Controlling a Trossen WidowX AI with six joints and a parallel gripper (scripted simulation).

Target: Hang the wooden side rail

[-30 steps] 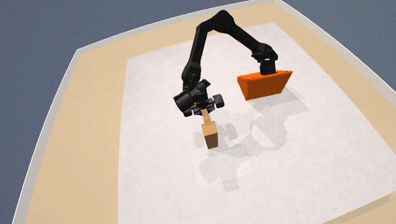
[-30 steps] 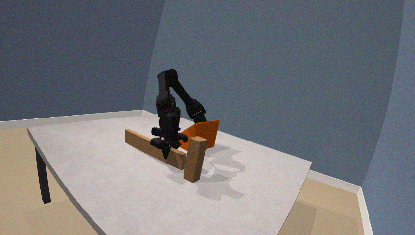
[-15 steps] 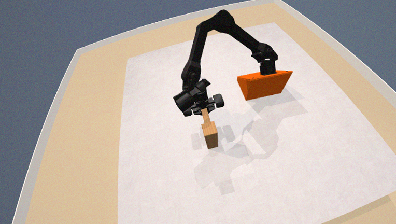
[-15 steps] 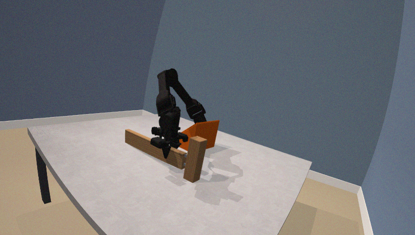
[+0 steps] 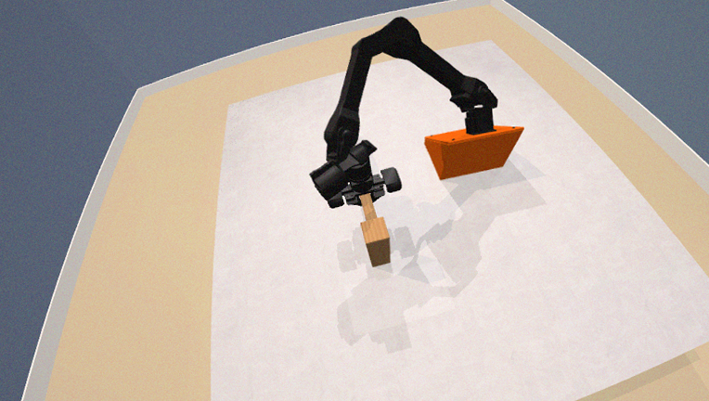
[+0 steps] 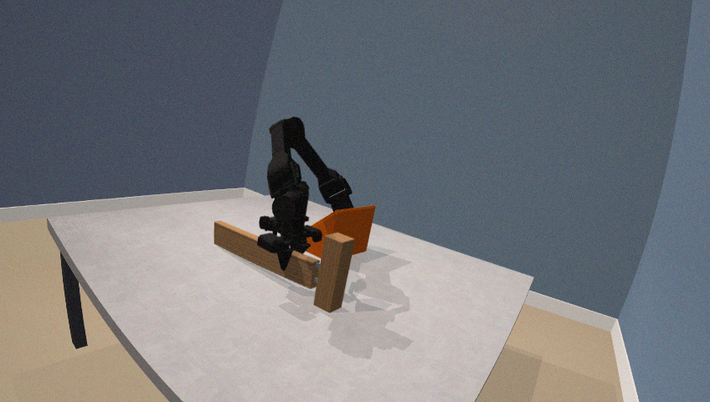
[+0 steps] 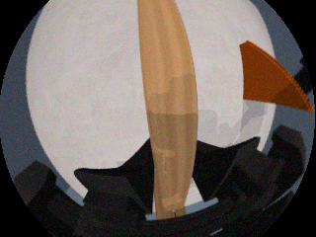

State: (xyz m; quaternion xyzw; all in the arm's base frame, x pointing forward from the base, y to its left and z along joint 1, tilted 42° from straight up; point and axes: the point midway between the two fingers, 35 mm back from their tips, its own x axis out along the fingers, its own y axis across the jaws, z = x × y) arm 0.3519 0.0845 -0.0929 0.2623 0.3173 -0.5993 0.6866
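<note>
The wooden side rail (image 5: 369, 208) (image 6: 231, 238) (image 7: 165, 74) is a long, narrow beam on edge, with one end close to the post. My gripper (image 6: 294, 257) (image 7: 164, 137) is shut on the rail near that end, with one finger on each side. The headboard post (image 5: 374, 230) (image 6: 334, 274) stands upright, a short block with its slot facing away from view. Small grey bits of the steel hooks (image 6: 317, 265) show in the narrow gap between rail end and post. The pins are hidden, so I cannot tell whether the hooks sit on them. The far end appears to be at the table.
The orange base block (image 5: 474, 155) (image 6: 356, 229) (image 7: 262, 76) carries the arm and stands to one side of the rail and post. The pale table (image 5: 277, 324) (image 6: 208, 318) has its edges well away from the post. The arm arches over the table.
</note>
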